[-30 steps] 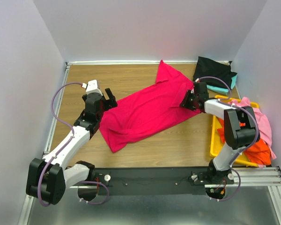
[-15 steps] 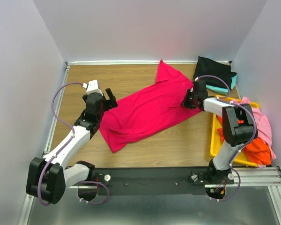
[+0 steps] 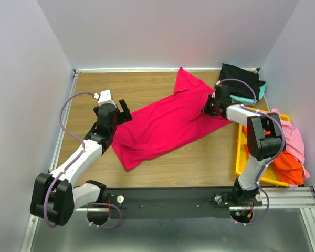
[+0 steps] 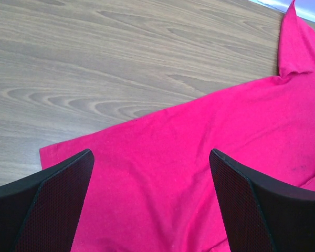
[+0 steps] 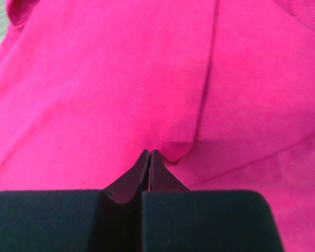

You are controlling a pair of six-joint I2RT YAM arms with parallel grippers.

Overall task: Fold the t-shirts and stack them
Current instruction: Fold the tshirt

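On the wooden table the red shirt lies spread slantwise, with the left gripper hanging wide open over its left end and the right gripper pinched together on a small pucker near its right edge.

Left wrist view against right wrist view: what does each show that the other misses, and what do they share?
Only the left wrist view: the left gripper with its jaws wide open, the wooden table, and the crimson-red t-shirt ending in a straight edge on the wood, with a sleeve beyond. Only the right wrist view: the right gripper with its jaws shut at a small pucker of cloth, apparently pinching it, and a fold line in the fabric. Both: the same crimson-red t-shirt filling much of the frame.
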